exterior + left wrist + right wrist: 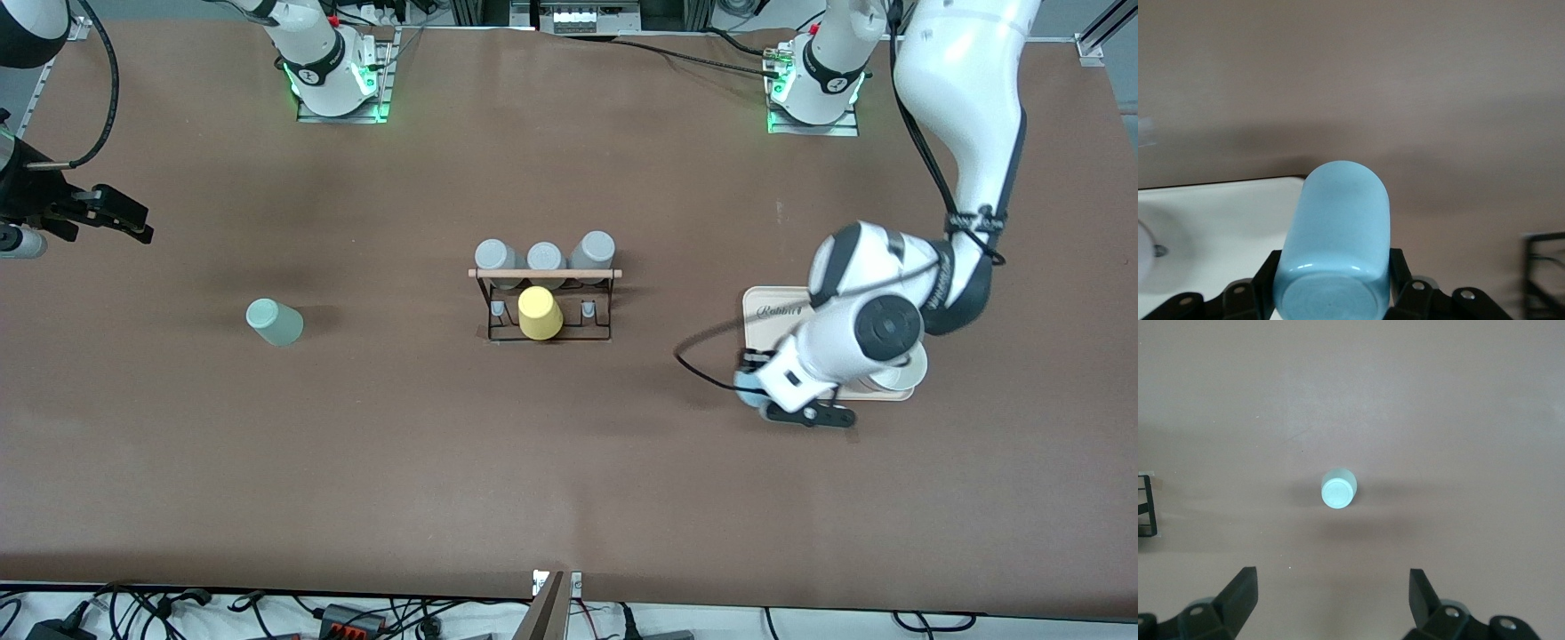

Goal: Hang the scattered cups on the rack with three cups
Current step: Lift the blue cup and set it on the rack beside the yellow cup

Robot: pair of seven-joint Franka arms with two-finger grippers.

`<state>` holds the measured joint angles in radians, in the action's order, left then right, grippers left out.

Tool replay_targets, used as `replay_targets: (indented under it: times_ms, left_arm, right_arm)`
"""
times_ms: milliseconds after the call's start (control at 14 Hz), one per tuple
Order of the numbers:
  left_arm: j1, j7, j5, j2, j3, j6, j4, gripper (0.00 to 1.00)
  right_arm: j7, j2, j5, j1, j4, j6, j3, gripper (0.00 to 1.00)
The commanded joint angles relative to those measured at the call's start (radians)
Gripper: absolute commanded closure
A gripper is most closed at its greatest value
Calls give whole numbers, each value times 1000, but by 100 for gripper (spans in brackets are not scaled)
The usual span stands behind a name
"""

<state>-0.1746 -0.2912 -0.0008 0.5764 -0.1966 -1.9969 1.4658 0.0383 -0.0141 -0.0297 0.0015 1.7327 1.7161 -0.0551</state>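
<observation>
My left gripper (757, 397) is shut on the light blue cup (745, 384), well above the table by the corner of a cream tray (772, 313). In the left wrist view the blue cup (1338, 240) sits between the black fingers (1266, 280), base toward the camera. The mint green cup (274, 322) stands upside down on the table toward the right arm's end; it shows as the mint cup (1338, 490) in the right wrist view. My right gripper (120, 216) hangs open and empty over that end of the table. The black wire rack (544, 307) with its wooden rod (544, 273) stands mid-table.
A yellow cup (540, 313) hangs on the rack's nearer side, and three grey cups (546, 258) sit along its farther side. A white cup stands on the tray, partly hidden by the left arm. Rack corners show as the rack (1545, 267) and the rack (1145, 507).
</observation>
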Motion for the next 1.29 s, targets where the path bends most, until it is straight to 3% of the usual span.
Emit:
replay_targets:
  times_ms: [0,143,429,1214]
  left_arm:
    - [-2,-241,-1,-15,-125,24,-70,100]
    - [-6,-362,-39,5,-190,43,-93,99]
    - [-97,-566,-67,19,-196,41,-94,100]
    - [-164,-571,-100,102,-192,30,-116,99]
  right_arm:
    - [11,-10,16,0,-8,-16,0,0]
    - [11,-10,16,0,-8,-16,-2,0]
    - [11,-10,16,0,-8,-18,-2,0]
    - [11,-10,16,0,-8,-18,-2,0]
